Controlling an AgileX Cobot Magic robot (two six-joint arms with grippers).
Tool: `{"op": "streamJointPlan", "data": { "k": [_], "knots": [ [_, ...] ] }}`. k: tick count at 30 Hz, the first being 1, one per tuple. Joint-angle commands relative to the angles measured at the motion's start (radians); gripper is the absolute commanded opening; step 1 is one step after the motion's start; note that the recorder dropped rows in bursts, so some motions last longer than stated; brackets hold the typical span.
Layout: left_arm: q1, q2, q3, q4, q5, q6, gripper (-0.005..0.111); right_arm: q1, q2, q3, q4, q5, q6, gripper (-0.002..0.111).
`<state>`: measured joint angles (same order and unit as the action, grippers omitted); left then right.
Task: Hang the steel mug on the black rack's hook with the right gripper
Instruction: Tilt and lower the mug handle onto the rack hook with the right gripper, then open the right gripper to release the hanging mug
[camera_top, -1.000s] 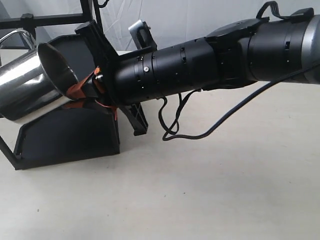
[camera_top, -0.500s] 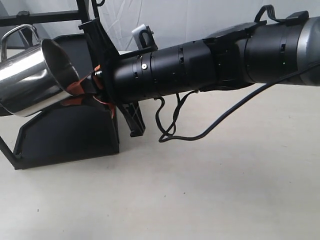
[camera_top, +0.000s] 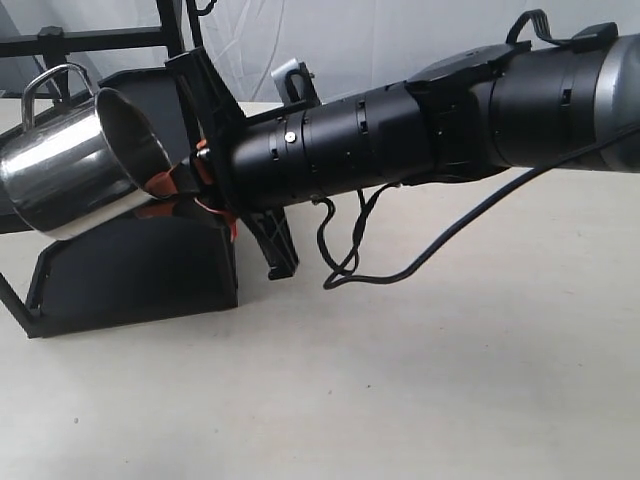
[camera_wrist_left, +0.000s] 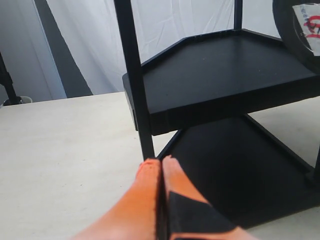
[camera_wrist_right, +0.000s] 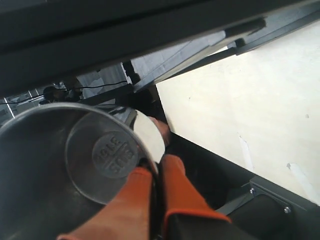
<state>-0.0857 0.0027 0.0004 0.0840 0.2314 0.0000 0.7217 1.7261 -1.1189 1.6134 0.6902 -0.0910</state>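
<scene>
The steel mug (camera_top: 75, 165) hangs tilted in the air at the left, mouth toward the arm and its thin looped handle (camera_top: 48, 85) on top. My right gripper (camera_top: 168, 196) is shut on the mug's rim, one orange pad inside (camera_wrist_right: 131, 200) and one outside. The right wrist view looks into the mug (camera_wrist_right: 60, 165). The black rack (camera_top: 130, 270) stands behind and below it, its horizontal bar (camera_top: 100, 38) just above the handle. A short black stub (camera_wrist_right: 132, 74) under the bar may be the hook. My left gripper (camera_wrist_left: 161, 164) is shut and holds nothing, at a rack post (camera_wrist_left: 134, 80).
The thick right arm (camera_top: 420, 130) crosses the exterior view, with loose black cables (camera_top: 345, 250) drooping to the pale tabletop (camera_top: 400, 380). Both rack trays (camera_wrist_left: 225, 75) show dark bare floors in the left wrist view. A white curtain hangs behind.
My right gripper has moved the mug only slightly to the right. The handle loop still stands under the bar.
</scene>
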Motion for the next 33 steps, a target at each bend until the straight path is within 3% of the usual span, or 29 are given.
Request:
{"op": "streamJointPlan", "data": {
  "k": [1,23,26,30,33],
  "knots": [
    [-0.006,-0.003,0.000,-0.004,0.001,0.000,0.002,-0.002,-0.005,-0.001,-0.025,-0.010,0.021,-0.001],
    [-0.006,-0.003,0.000,-0.004,0.001,0.000,0.002,-0.002,-0.005,-0.001,-0.214,-0.010,0.126,0.000],
    [-0.006,-0.003,0.000,-0.004,0.001,0.000,0.002,-0.002,-0.005,-0.001,-0.226,-0.010,0.126,0.013],
    [-0.006,-0.003,0.000,-0.004,0.001,0.000,0.002,-0.002,-0.005,-0.001,-0.226,-0.016,0.126,0.040],
    [-0.006,-0.003,0.000,-0.004,0.001,0.000,0.002,-0.002,-0.005,-0.001,-0.226,-0.016,0.126,0.047]
  ]
}}
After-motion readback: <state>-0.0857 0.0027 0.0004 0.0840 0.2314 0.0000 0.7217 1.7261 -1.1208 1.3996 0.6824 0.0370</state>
